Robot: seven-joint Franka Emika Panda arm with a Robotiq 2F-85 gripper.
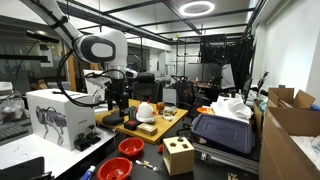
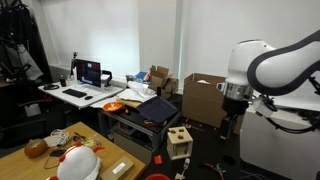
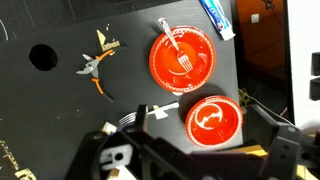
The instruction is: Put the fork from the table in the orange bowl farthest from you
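Observation:
In the wrist view two orange bowls sit on a black surface. The upper bowl (image 3: 182,60) has a silver fork (image 3: 176,50) lying in it. The lower bowl (image 3: 214,118) holds no fork. A white fork (image 3: 143,114) lies on the black surface just left of the lower bowl. My gripper (image 3: 195,152) is open and empty, high above the bowls. In an exterior view both bowls (image 1: 131,147) (image 1: 116,170) show below my gripper (image 1: 118,100). The wood-topped table (image 1: 160,128) stands behind them.
Orange-handled pliers (image 3: 97,66) and a toothpaste tube (image 3: 217,16) lie on the black surface. A white box printed with a robot dog (image 1: 58,115) stands beside the bowls. A wooden cube with holes (image 1: 179,156) is nearby. A white helmet (image 1: 146,110) sits on the table.

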